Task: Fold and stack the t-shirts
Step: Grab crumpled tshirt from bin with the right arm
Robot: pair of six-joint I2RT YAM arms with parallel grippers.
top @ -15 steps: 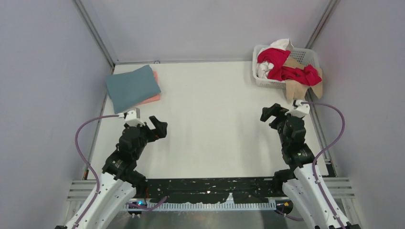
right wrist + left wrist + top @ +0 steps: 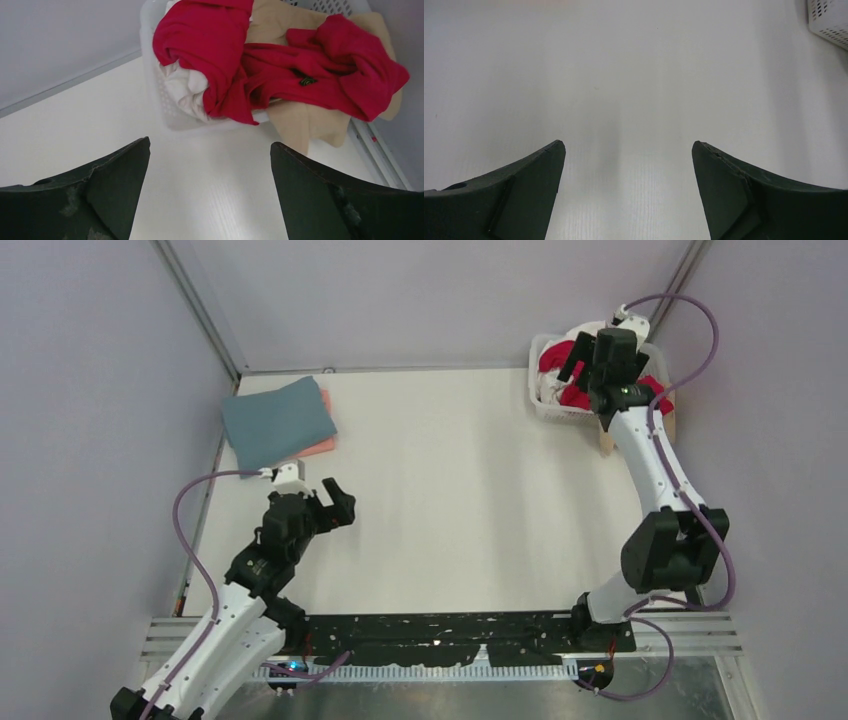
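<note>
— While the right claw [image 2: 210, 146] hangs wide open, where is the red t-shirt [image 2: 210, 45]?
— In the basket [image 2: 167, 107], close by it. The left claw [image 2: 628, 145] is wide open too, over the table [image 2: 624, 75].

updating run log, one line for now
left gripper: open, over table | right gripper: open, at basket | red shirt: in basket, unfolded | teal-blue shirt: folded on pink shirt

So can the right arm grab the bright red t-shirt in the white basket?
Probably yes. The right gripper is open and hangs close to the white slotted plastic basket. The bright red t-shirt lies on top of the pile, with nothing covering it or standing in between.
</note>
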